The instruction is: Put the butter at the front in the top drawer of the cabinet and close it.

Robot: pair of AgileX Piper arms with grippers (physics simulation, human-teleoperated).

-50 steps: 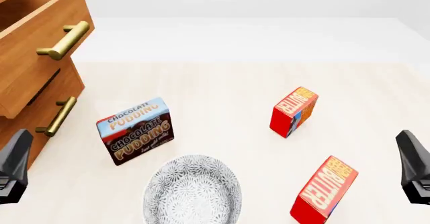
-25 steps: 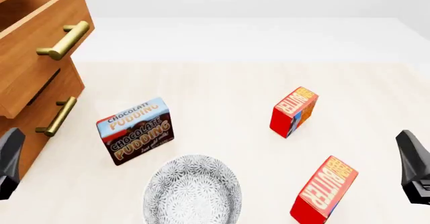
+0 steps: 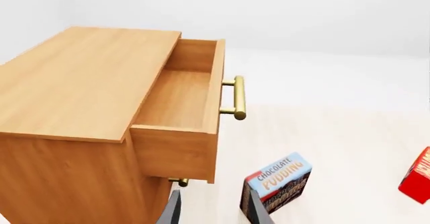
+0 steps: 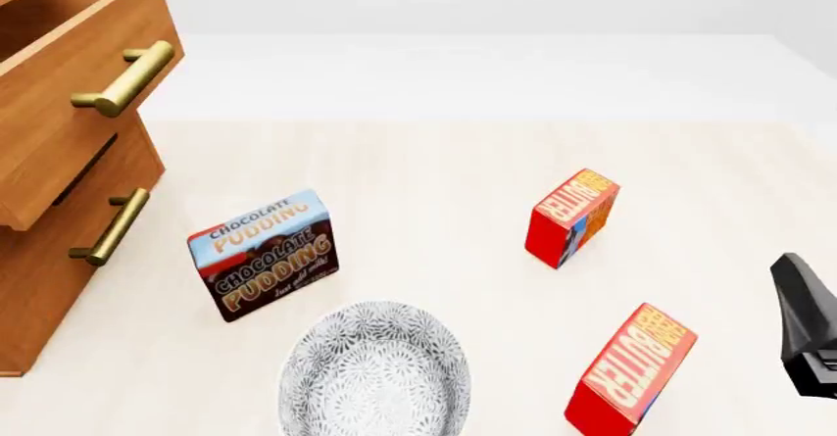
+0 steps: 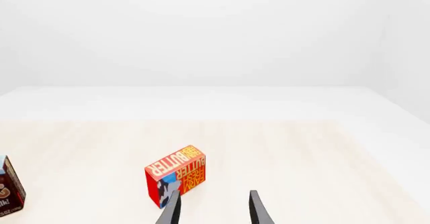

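Two butter cartons stand on the table. The front butter [image 4: 630,369] is near the front edge, and the other butter [image 4: 573,218] [image 5: 176,181] is farther back. My right gripper [image 4: 805,338] [image 5: 213,213] is open and empty, to the right of the front butter and apart from it. The cabinet [image 4: 53,162] [image 3: 74,93] stands at the left with its top drawer [image 4: 78,73] [image 3: 181,108] pulled open and empty. My left gripper [image 3: 211,214] is open and looks down on the drawer; it is out of the front view.
A blue-and-brown chocolate pudding box [image 4: 266,255] [image 3: 275,183] stands between the cabinet and the butters. A patterned grey bowl [image 4: 375,369] sits at the front centre. The lower drawer [image 4: 112,225] is shut. A red carton edge [image 3: 420,176] shows in the left wrist view.
My left gripper has slid out of the front view at the lower left. The right gripper and all the objects have stayed put.
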